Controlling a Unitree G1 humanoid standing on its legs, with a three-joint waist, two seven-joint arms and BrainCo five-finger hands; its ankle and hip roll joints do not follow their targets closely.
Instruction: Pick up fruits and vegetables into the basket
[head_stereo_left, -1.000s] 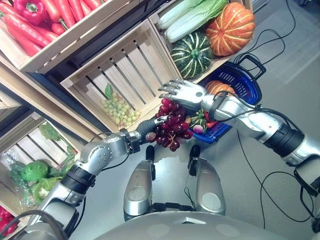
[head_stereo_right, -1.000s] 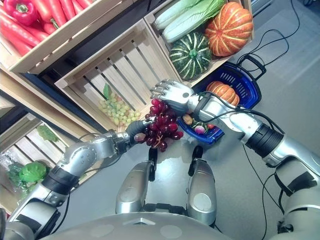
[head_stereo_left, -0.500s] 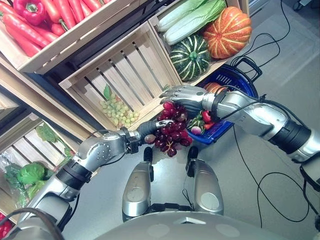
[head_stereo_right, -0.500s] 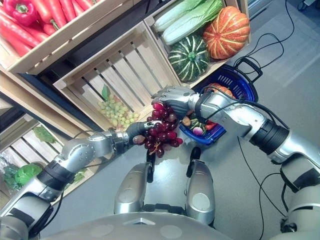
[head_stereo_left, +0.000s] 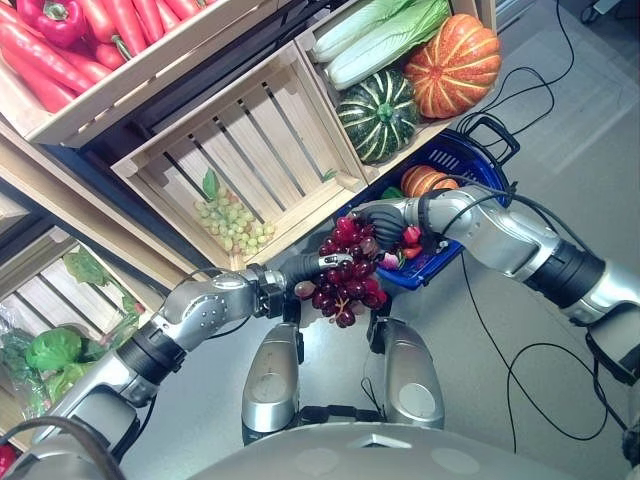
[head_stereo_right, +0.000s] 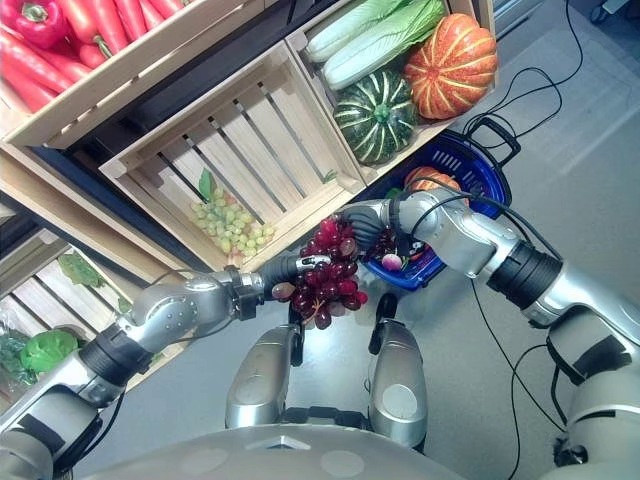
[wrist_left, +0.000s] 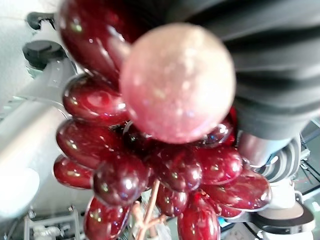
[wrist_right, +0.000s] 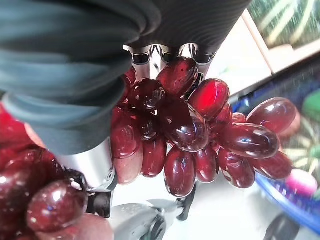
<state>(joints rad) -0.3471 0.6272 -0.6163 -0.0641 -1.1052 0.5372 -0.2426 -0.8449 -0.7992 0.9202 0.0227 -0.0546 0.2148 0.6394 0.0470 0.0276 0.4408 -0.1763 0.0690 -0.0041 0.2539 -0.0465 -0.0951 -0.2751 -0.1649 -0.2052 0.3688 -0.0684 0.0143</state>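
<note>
A bunch of dark red grapes (head_stereo_left: 345, 275) hangs in the air just left of the blue basket (head_stereo_left: 487, 160), above the floor. My left hand (head_stereo_left: 305, 267) reaches in from the lower left and is shut on the bunch's left side. From the right, my right hand (head_stereo_left: 383, 224) curls its fingers over the top of the same bunch. The left wrist view has the grapes (wrist_left: 165, 170) right against the hand. In the right wrist view the grapes (wrist_right: 190, 125) hang under the curled fingers. The basket holds a small orange pumpkin (head_stereo_left: 428, 180) and other produce.
Wooden crates stand behind: one with green grapes (head_stereo_left: 235, 225), one with a green striped pumpkin (head_stereo_left: 378, 100), an orange pumpkin (head_stereo_left: 452, 52) and cabbage (head_stereo_left: 375, 30). Red peppers (head_stereo_left: 70, 35) fill the upper left crate. Lettuce (head_stereo_left: 50, 350) lies at the lower left.
My right hand, open above the grapes before, has come down and curled onto the top of the bunch. The left hand still holds the bunch in about the same place.
</note>
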